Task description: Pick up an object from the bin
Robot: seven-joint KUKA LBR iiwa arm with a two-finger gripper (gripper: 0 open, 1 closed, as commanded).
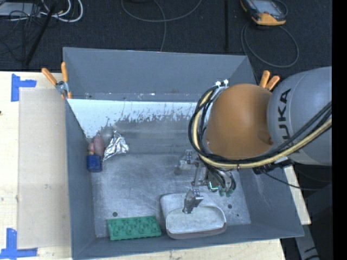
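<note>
My gripper (190,201) hangs below the orange wrist cover, low in the bin's near right part. One fingertip reaches down over the far edge of a grey, rounded-rectangle dish (193,221) that lies flat on the bin floor near the front wall. The other fingertip stands well behind the dish, over bare bin floor. A green studded building plate (134,227) lies flat just left of the dish, apart from the gripper.
At the bin's left side, against the wall, lie a crumpled silver foil piece (116,146), a small pinkish object (97,144) and a blue block (94,162) close together. The arm and its cables cover the bin's right part.
</note>
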